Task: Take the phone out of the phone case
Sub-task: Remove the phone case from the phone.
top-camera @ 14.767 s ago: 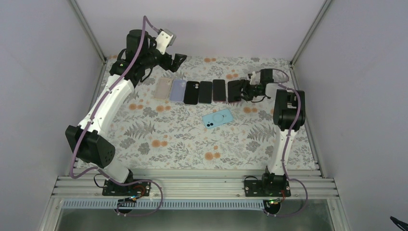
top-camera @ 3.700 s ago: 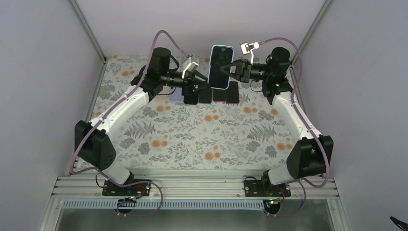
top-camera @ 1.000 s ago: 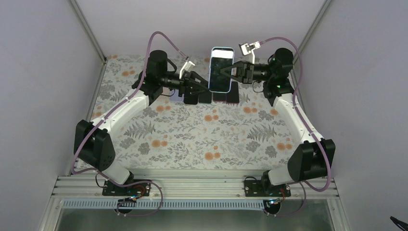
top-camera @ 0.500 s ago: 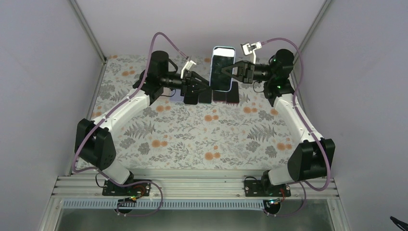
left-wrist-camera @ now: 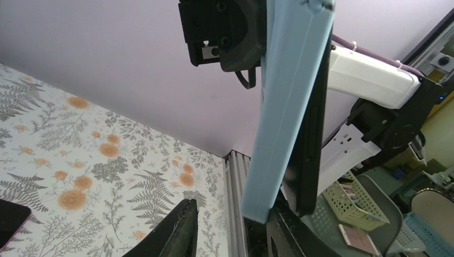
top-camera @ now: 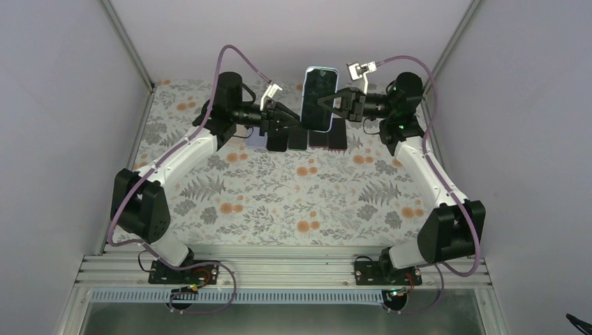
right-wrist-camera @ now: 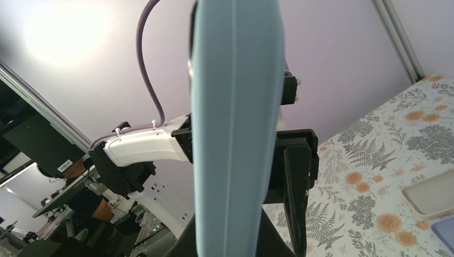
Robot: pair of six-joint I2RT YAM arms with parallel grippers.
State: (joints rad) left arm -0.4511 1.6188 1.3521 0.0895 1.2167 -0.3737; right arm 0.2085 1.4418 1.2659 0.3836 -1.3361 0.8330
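The phone (top-camera: 319,98), dark screen toward the top camera, stands upright in the air in its light blue phone case (left-wrist-camera: 289,107). My right gripper (top-camera: 328,102) is shut on the case's right edge; in the right wrist view the case (right-wrist-camera: 235,134) fills the space between the fingers. My left gripper (top-camera: 293,122) is at the lower left corner. In the left wrist view its jaws (left-wrist-camera: 233,209) are open around the case's bottom corner, the left finger apart from it. There the black shape beside the case is a finger of my right gripper.
A row of phones and cases lies on the floral mat (top-camera: 279,195) under the held phone, among them a black one (top-camera: 279,139) and a dark one (top-camera: 338,136). A cream case (right-wrist-camera: 428,195) and a lavender one (right-wrist-camera: 441,235) show there too. Enclosure walls stand close behind.
The left gripper's jaws have narrowed and edged in at the phone's lower left corner. The phone has been lifted off the mat into the air. The right gripper has closed on it and risen.
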